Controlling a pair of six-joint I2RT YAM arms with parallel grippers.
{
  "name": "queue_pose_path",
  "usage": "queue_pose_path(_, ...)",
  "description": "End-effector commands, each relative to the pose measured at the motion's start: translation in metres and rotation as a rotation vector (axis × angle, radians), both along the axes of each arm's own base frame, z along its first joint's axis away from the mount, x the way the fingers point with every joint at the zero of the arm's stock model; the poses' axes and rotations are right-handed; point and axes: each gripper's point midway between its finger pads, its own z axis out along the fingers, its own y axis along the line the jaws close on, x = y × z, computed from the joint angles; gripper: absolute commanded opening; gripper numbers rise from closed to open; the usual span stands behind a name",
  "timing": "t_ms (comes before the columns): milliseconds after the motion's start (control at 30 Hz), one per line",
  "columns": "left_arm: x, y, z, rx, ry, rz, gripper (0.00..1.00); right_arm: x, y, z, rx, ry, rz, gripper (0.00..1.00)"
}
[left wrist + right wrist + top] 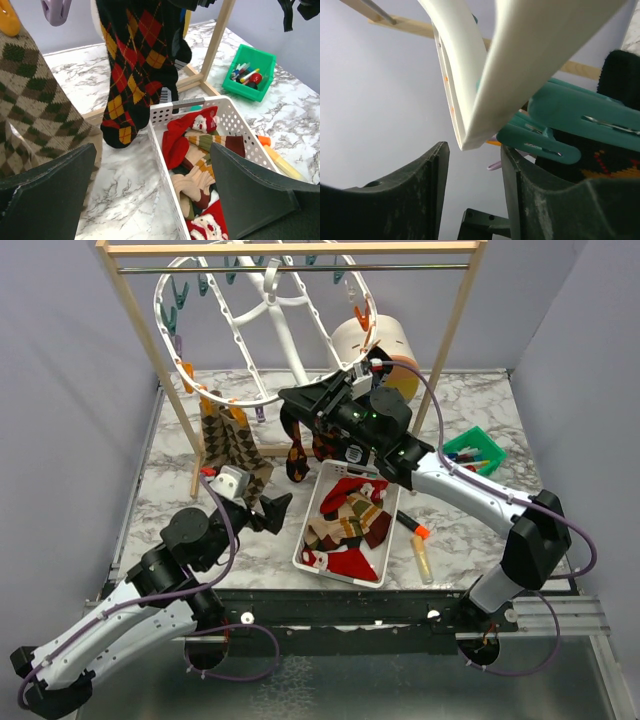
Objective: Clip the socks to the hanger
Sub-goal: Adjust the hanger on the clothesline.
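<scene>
The white oval hanger (215,315) hangs from the rack's rod, with a tan argyle sock (228,445) and a black-and-red argyle sock (298,450) hanging from it. More socks (345,525) lie in a white basket (312,515). My right gripper (292,398) is raised to the hanger's lower rim. In the right wrist view its jaws (475,148) stand apart just under the white rim (465,100), and teal clips (555,145) and the black sock (620,85) sit beside the right finger. My left gripper (268,512) is wide open and empty, high over the table beside the basket rim (162,145).
The wooden rack (150,340) stands at the back left, its base bar on the table. A green bin (475,452) of markers sits at the right, and a beige cylinder (378,340) behind the hanger. An orange marker (415,527) and a yellow tube (423,560) lie right of the basket.
</scene>
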Motion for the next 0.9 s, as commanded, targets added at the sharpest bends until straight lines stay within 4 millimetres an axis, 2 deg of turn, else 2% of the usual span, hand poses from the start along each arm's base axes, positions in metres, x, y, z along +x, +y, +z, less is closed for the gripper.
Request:
queue_pose_path(0,-0.001,0.018,0.005,0.004,-0.005,0.063,0.97,0.017,0.002,0.013,0.037,-0.025,-0.039,0.48)
queue_pose_path(167,-0.003,0.027,0.004,0.007,-0.005,0.087,0.97,0.03,-0.007,0.01,0.038,-0.024,-0.073,0.43)
queue_pose_path(367,-0.003,0.03,0.003,0.006,0.004,0.104,0.97,0.044,-0.03,0.01,0.035,-0.033,-0.128,0.39)
queue_pose_path(867,0.002,0.048,0.034,-0.075,-0.022,0.202,0.97,0.085,-0.089,0.016,0.018,-0.048,-0.223,0.35)
